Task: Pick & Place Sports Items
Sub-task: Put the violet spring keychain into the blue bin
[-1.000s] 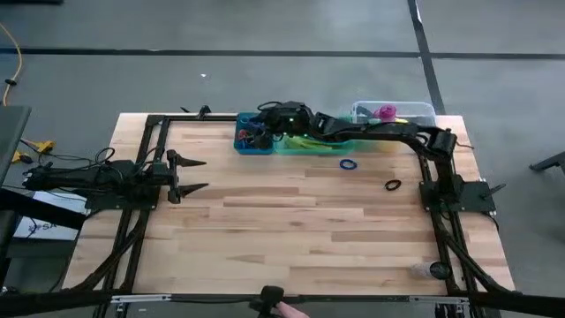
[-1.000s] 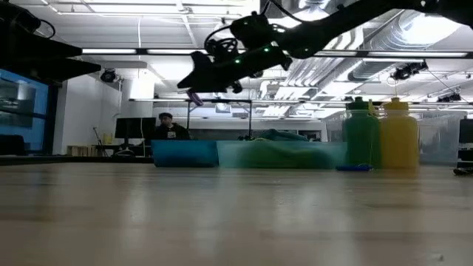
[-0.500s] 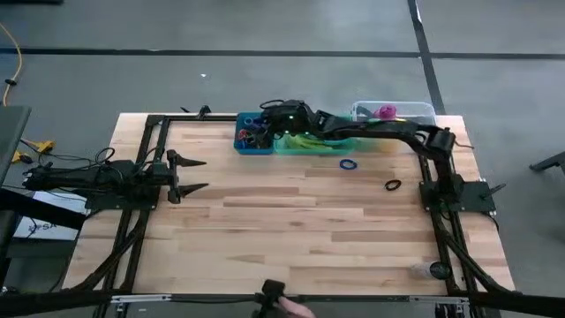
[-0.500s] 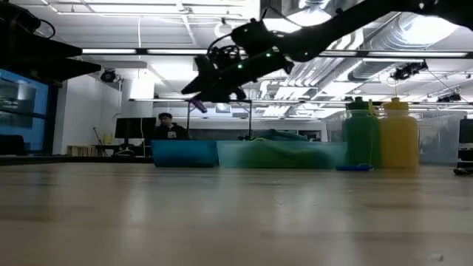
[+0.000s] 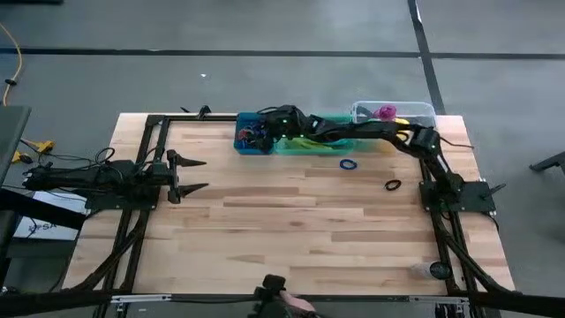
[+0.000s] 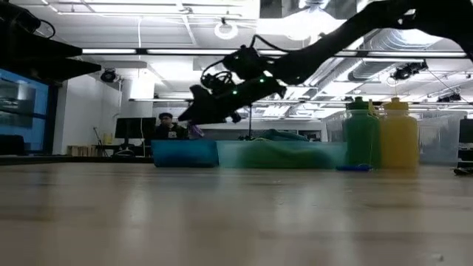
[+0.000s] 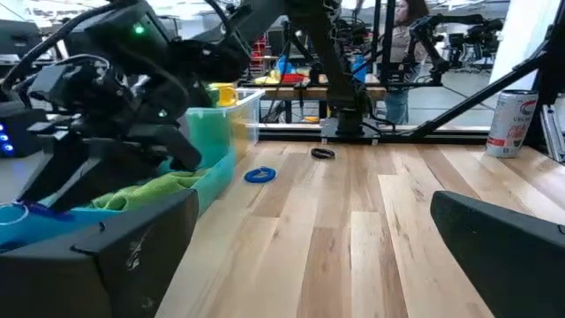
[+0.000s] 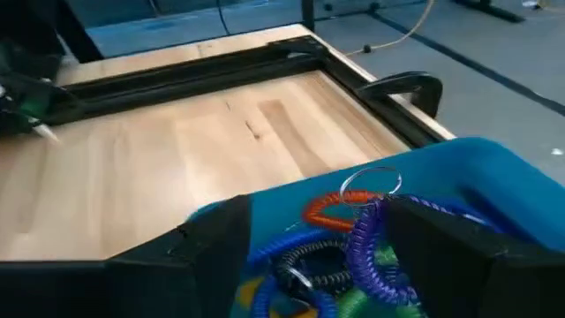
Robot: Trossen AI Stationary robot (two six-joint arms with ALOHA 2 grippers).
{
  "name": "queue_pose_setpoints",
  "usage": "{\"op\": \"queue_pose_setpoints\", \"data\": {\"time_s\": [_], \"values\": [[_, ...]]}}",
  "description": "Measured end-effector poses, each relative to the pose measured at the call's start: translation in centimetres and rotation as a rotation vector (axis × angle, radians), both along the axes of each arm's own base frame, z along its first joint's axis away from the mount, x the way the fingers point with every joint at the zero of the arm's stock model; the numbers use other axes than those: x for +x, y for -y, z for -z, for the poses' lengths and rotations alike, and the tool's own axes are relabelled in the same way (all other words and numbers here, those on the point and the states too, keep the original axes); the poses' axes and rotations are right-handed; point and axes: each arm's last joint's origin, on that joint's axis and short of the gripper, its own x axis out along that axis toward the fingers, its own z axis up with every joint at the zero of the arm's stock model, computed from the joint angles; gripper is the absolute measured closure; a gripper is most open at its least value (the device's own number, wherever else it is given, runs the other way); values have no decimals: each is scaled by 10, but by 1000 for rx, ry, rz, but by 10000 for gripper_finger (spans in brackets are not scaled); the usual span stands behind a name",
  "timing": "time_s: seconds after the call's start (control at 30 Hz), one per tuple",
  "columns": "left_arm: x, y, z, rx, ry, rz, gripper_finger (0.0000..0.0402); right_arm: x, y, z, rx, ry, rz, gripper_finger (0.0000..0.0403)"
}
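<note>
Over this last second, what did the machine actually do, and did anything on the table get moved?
The right gripper came down and reached a little further over the blue bin, carrying a purple coiled ring that it holds just above the other rings there. Nothing was let go. The left gripper stayed parked and open at the table's left side. The blue ring and black ring on the wood did not move.

Quick count for you:
- bins along top edge of table: three. blue bin (image 5: pixel 251 141), green bin (image 5: pixel 305 145), clear bin (image 5: pixel 415 109)
- loose rings on wood, right of centre: two. blue ring (image 5: pixel 348 164), black ring (image 5: pixel 393 185)
- rings piled in blue bin: several, tangled, can't give you exact number
- bottles in low view, right side: two. green bottle (image 6: pixel 361 134), yellow bottle (image 6: pixel 400 134)
- arms: two
- can (image 7: pixel 510 123), right edge of left wrist view: one
</note>
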Motion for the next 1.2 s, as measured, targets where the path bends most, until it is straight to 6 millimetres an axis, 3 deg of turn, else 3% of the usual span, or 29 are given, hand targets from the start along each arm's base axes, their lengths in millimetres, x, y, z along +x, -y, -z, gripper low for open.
{"op": "queue_pose_setpoints", "data": {"time_s": [0.43,0.63,0.97,1.2], "values": [[0,0,0,0,0,0,34,0,0,-6,37,30,40,199],[0,0,0,0,0,0,34,-5,-2,2,118,-51,73,199],[0,0,0,0,1,0,34,-8,-10,-19,112,-29,84,199],[0,0,0,0,0,0,34,-7,-16,-16,222,-29,191,199]]}}
